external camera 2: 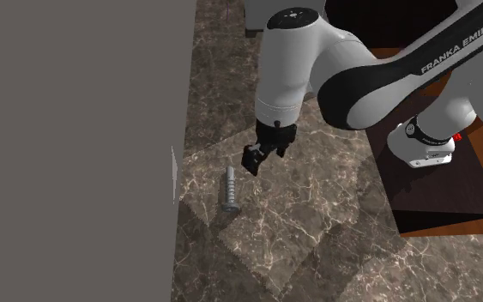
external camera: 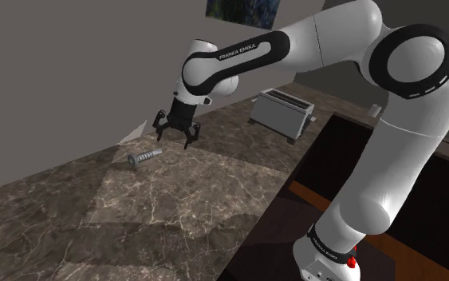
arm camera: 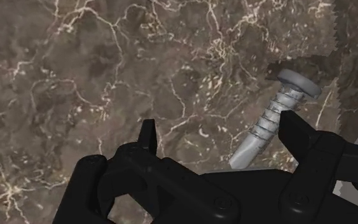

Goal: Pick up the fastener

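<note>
Nothing grabbed yet. The gripper [external camera: 175, 137] hangs spread open near the screw [external camera: 143, 156], at the wall edge of the worktop [external camera: 175, 209]. Pinch and lift left to do.

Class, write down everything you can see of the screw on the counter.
The screw is light grey and metallic-looking, with a broad round head and a threaded shank. It lies on its side on the brown marbled counter, near the wall. Nothing grips it; the open gripper hangs close by.

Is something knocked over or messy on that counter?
Only the grey screw lies on its side on the marble counter near the wall, an odd spot for one. The toaster stands upright; nothing looks spilled.
</note>
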Robot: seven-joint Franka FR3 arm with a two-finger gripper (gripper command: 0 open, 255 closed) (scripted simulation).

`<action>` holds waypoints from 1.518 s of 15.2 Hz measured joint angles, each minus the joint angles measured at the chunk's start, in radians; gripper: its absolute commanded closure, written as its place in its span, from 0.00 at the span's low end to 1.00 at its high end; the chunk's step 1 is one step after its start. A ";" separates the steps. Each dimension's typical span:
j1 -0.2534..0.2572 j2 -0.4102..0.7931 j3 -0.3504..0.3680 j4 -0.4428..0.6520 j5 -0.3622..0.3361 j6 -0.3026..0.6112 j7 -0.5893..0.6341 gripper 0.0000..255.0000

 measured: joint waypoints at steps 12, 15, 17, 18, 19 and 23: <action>0.055 0.364 -0.034 0.299 -0.019 0.107 0.203 0.00; 0.058 0.390 -0.035 0.297 -0.020 0.133 0.198 0.00; 0.059 0.405 -0.035 0.293 -0.019 0.151 0.193 0.00; 0.059 0.408 -0.035 0.292 -0.019 0.156 0.192 1.00; 0.060 0.409 -0.035 0.291 -0.019 0.158 0.192 1.00; 0.060 0.409 -0.035 0.294 -0.020 0.159 0.192 1.00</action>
